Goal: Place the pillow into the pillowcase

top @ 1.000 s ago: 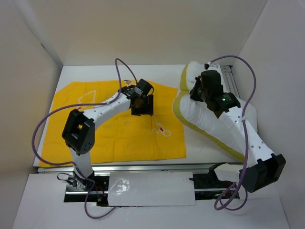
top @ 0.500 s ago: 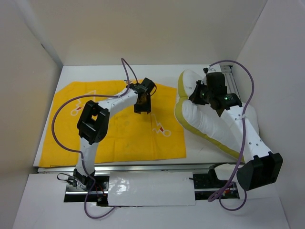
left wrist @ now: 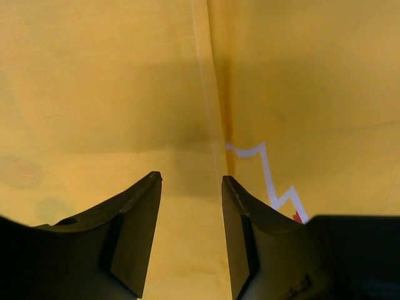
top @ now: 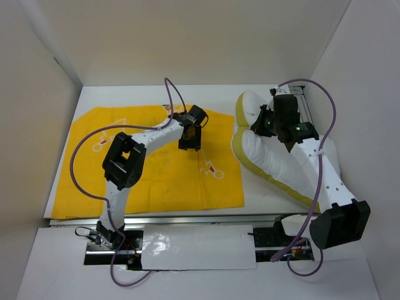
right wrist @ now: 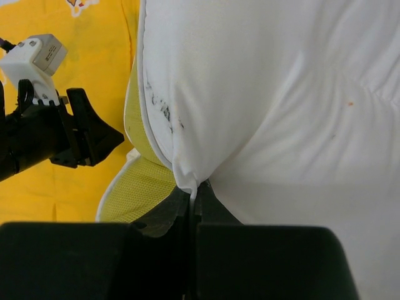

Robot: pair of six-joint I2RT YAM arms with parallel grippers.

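The bright yellow pillowcase (top: 125, 169) lies flat on the left of the table. My left gripper (top: 189, 139) hovers over its far right part, near the right edge. In the left wrist view its jaws (left wrist: 190, 187) stand open just above the yellow fabric (left wrist: 94, 94), a seam line running between them, and nothing is pinched. The white quilted pillow (top: 281, 165) lies at the right, its far end folded up. My right gripper (top: 262, 122) is shut on a pinch of the pillow's white fabric (right wrist: 187, 178) beside the yellow-green mesh edge (right wrist: 140, 187).
White walls enclose the table at the left, back and right. A metal rail (top: 304, 103) stands at the back right corner behind the pillow. The arm bases and a white cover plate (top: 194, 247) run along the near edge.
The left arm's elbow swung right and its gripper moved lower over the pillowcase, jaws narrower. The right gripper drew the pillow's far end slightly down and toward the front.
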